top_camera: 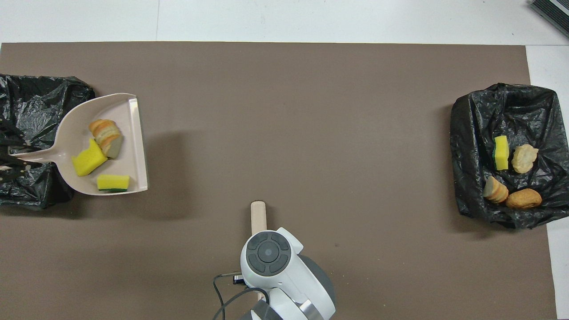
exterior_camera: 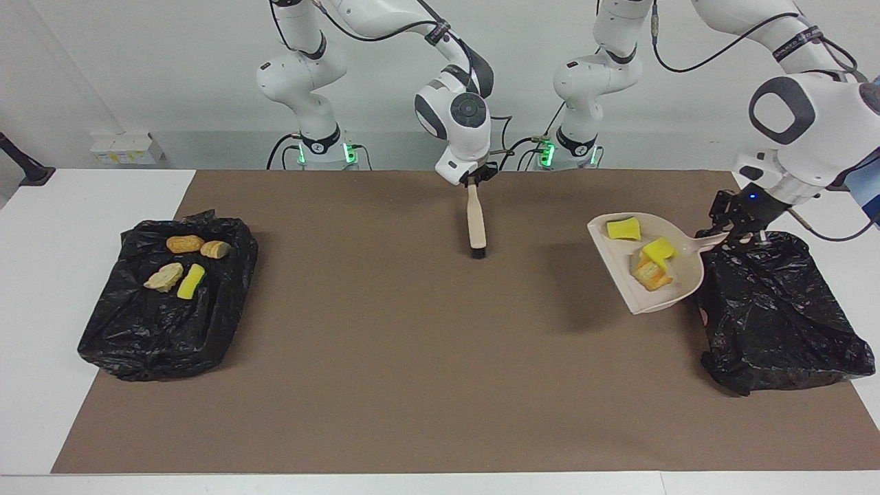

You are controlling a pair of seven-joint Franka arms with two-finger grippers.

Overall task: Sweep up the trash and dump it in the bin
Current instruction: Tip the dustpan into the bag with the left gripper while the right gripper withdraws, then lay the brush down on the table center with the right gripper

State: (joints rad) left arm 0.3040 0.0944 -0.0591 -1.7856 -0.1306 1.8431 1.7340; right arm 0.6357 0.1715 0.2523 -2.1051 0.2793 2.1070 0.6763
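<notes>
1. The left gripper [exterior_camera: 730, 230], fingers clamped on the dustpan [exterior_camera: 677, 289] handle, holds it raised beside the black-lined bin [exterior_camera: 777, 316] at the left arm's end; dumping is not yet done.
2. The pan holds trash: two yellow sponge pieces [exterior_camera: 623, 229] and a bread-like lump [exterior_camera: 650, 274].
3. Four scraps [exterior_camera: 180, 265] lie in the other lined bin [exterior_camera: 137, 330].
4. The right gripper [exterior_camera: 474, 182], fingers closed on the brush [exterior_camera: 476, 223], waits mid-desk.

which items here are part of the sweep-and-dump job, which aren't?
In play: dustpan holding three scraps, in left gripper; brush in right gripper; black-lined bin beside dustpan.
Idle: second lined bin holding four scraps.
</notes>
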